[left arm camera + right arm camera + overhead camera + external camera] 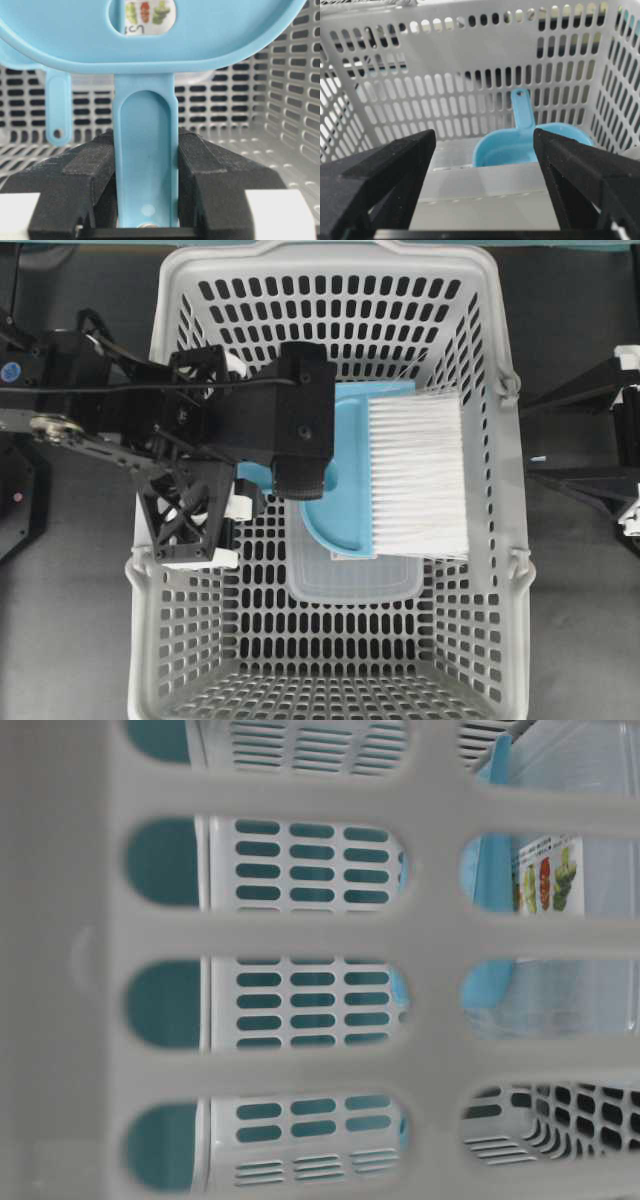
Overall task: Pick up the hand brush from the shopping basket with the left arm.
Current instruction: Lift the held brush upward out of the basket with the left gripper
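Note:
The hand brush [415,475], light blue with a wide fan of white bristles, is held up above the middle of the grey slotted shopping basket [330,300]. My left gripper [300,455] reaches in from the left, and its black block hides the handle from above. In the left wrist view the left gripper [146,140] is shut on the brush's blue handle, with both black pads pressed against its sides. The rounded brush body [150,45] fills the top of that view. My right gripper [528,438] stays outside the basket's right wall. It [484,145] is open with nothing between its fingers.
A light blue dustpan scoop [335,525] lies under the brush, its handle with a hole [522,107] pointing at the far wall. That handle [57,107] also shows left of my jaws. A clear plastic tray [355,580] rests on the basket floor. Slotted basket walls [300,935] close in all round.

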Controlling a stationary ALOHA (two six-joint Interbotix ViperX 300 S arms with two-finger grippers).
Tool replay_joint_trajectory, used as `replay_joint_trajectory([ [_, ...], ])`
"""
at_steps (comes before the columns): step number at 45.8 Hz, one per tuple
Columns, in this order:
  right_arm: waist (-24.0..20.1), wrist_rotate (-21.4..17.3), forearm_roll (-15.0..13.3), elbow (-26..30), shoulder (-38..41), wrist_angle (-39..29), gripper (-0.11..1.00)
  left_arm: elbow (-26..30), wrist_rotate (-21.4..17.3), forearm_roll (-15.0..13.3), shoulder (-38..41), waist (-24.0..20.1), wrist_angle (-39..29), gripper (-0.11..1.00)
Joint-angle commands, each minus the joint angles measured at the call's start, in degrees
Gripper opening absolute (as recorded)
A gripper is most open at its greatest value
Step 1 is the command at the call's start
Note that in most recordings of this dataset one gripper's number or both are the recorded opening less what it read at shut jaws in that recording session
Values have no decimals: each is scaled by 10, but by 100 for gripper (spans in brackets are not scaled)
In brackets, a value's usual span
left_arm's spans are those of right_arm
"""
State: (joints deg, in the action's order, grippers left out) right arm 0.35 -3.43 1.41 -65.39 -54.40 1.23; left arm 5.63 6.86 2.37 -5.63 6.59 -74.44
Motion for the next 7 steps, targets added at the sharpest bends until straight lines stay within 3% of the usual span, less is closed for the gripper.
replay_joint_trajectory([
  [1,-1,0,3,3,3,9,76,13,-1,2,-7,1,2,25],
  [7,-1,0,2,2,3,9,76,11,-1,3,-6,1,0,25],
])
